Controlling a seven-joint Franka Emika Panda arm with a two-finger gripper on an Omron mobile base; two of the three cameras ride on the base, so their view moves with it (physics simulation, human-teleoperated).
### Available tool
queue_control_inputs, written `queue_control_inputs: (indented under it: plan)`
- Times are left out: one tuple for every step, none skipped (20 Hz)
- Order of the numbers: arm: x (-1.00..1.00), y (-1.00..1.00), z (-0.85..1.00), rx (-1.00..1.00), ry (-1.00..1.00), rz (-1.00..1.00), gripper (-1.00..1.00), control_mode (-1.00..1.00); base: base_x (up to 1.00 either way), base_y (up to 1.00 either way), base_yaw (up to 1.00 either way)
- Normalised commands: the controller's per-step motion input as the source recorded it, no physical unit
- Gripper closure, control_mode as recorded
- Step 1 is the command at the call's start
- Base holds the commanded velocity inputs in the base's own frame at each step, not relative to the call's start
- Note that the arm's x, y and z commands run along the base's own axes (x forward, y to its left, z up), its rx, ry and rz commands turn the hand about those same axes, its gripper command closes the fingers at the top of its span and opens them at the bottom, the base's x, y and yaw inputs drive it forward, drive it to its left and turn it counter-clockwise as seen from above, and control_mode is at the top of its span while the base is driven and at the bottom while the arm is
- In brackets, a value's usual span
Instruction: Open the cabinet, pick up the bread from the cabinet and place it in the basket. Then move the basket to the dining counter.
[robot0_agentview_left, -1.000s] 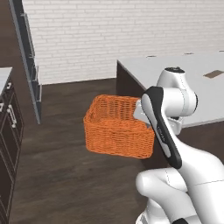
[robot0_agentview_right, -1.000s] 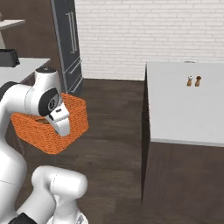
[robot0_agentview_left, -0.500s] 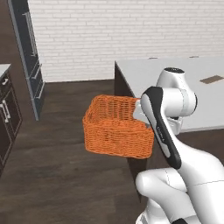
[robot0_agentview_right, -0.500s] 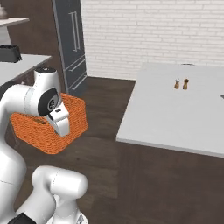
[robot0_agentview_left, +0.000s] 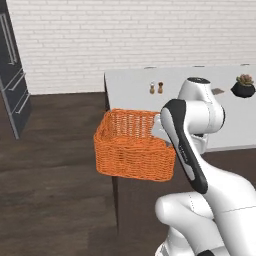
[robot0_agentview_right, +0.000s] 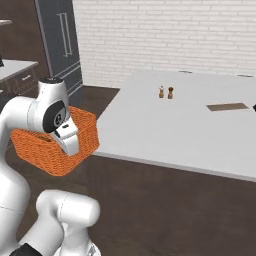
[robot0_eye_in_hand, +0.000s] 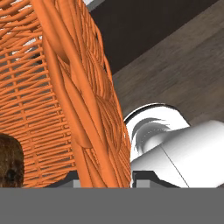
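The orange wicker basket (robot0_agentview_left: 131, 145) hangs in the air in front of my arm, level with the edge of the light grey dining counter (robot0_agentview_left: 135, 85). My gripper (robot0_eye_in_hand: 106, 178) is shut on the basket's side wall (robot0_eye_in_hand: 89, 113), one finger on each side of it. In the right base view the gripper (robot0_agentview_right: 70, 145) sits at the near rim of the basket (robot0_agentview_right: 45, 147). The brown speckled bread (robot0_eye_in_hand: 8, 162) lies inside the basket at the lower left of the hand view. The cabinet is in view at the upper left of the right base view.
On the dining counter (robot0_agentview_right: 165, 125) stand two small shakers (robot0_agentview_right: 166, 92), a brown mat (robot0_agentview_right: 227, 106) and a potted plant (robot0_agentview_left: 244, 86). A dark fridge (robot0_agentview_right: 60, 45) stands by the white brick wall. Dark wood floor lies below the basket.
Both base views have swung round, so the camera has moved: the dining counter now lies closer and further left. The basket stays in my gripper, unchanged relative to the arm.
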Motion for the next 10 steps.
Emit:
queue_control_inputs:
  plan:
    - [0.00, 0.00, 0.00, 0.00, 0.00, 0.00, 1.00, 1.00, 0.00, -0.89, -0.12]
    - [0.00, 0.00, 0.00, 0.00, 0.00, 0.00, 1.00, 1.00, 0.00, -0.72, -0.14]
    - [0.00, 0.00, 0.00, 0.00, 0.00, 0.00, 1.00, 1.00, 0.00, -0.53, -0.15]
    - [0.00, 0.00, 0.00, 0.00, 0.00, 0.00, 1.00, 1.00, 0.00, -0.26, -0.13]
    - [0.00, 0.00, 0.00, 0.00, 0.00, 0.00, 1.00, 1.00, 0.00, -0.09, -0.13]
    - [0.00, 0.00, 0.00, 0.00, 0.00, 0.00, 1.00, 1.00, 0.00, -0.06, -0.13]
    - [0.00, 0.00, 0.00, 0.00, 0.00, 0.00, 1.00, 1.00, 0.00, 0.00, -0.12]
    - [0.00, 0.00, 0.00, 0.00, 0.00, 0.00, 1.00, 1.00, 0.00, 0.00, -0.11]
    - [0.00, 0.00, 0.00, 0.00, 0.00, 0.00, 1.00, 1.00, 0.00, 0.08, -0.18]
    - [0.00, 0.00, 0.00, 0.00, 0.00, 0.00, 1.00, 1.00, 0.00, 0.16, -0.22]
